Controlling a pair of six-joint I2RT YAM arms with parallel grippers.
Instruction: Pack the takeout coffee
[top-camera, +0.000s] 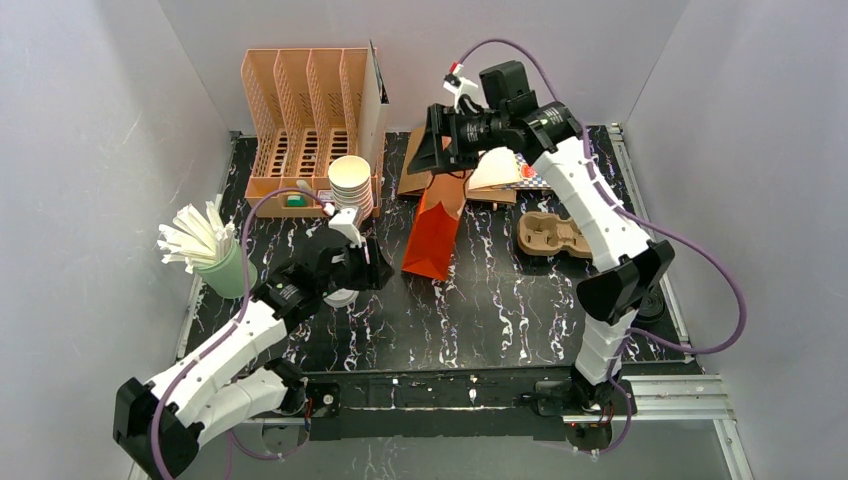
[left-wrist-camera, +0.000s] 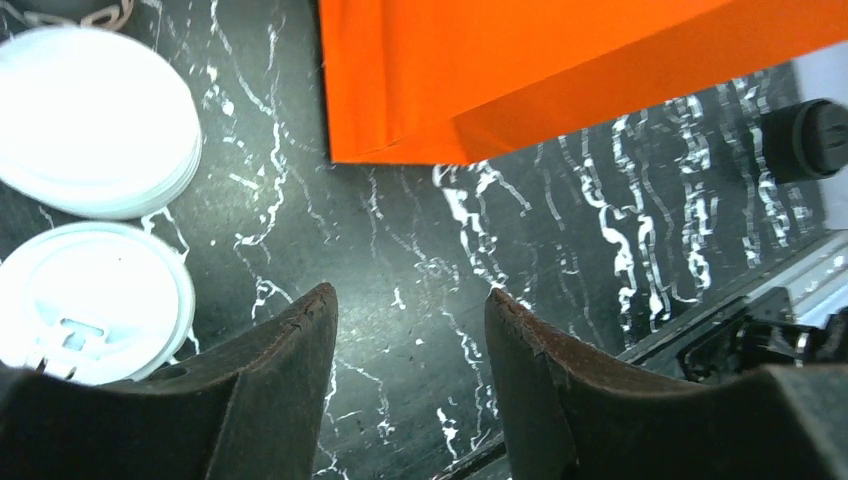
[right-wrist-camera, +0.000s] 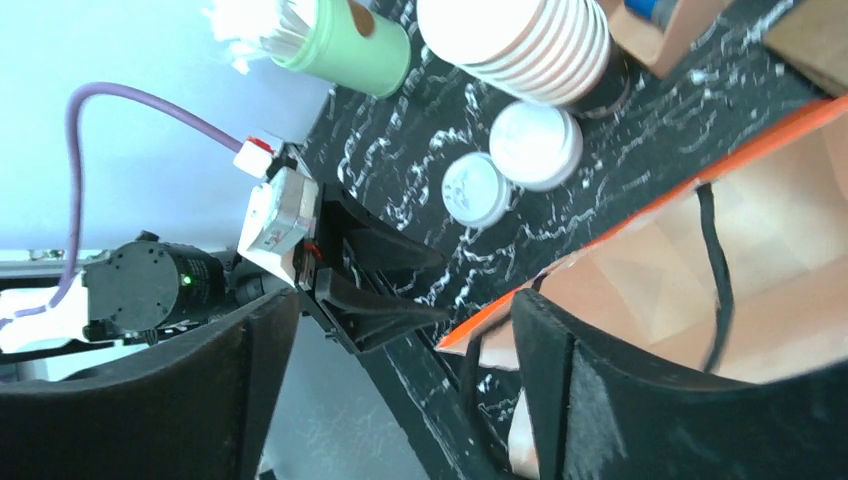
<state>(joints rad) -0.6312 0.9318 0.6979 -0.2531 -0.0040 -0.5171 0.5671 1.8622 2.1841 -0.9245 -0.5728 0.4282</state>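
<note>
Black marbled tabletop (top-camera: 500, 300), grey walls (top-camera: 80, 150) around. Left gripper (left-wrist-camera: 410, 295) released — jaws apart over bare surface, nothing between them. Stacks of white lids sit just beside it, outside the orange bag (top-camera: 432, 240), which stands upright. Right gripper (right-wrist-camera: 405, 300) spread wide at the bag's mouth — clasping nothing.

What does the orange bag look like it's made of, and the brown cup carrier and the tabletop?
Orange bag: likely paper, matte, with crisp folds and a brown kraft-looking inside.
Cup carrier: probably moulded pulp, dull brown with rounded wells.
Tabletop: black with white veins, marble-look; real stone or printed sheet, cannot tell.
</note>
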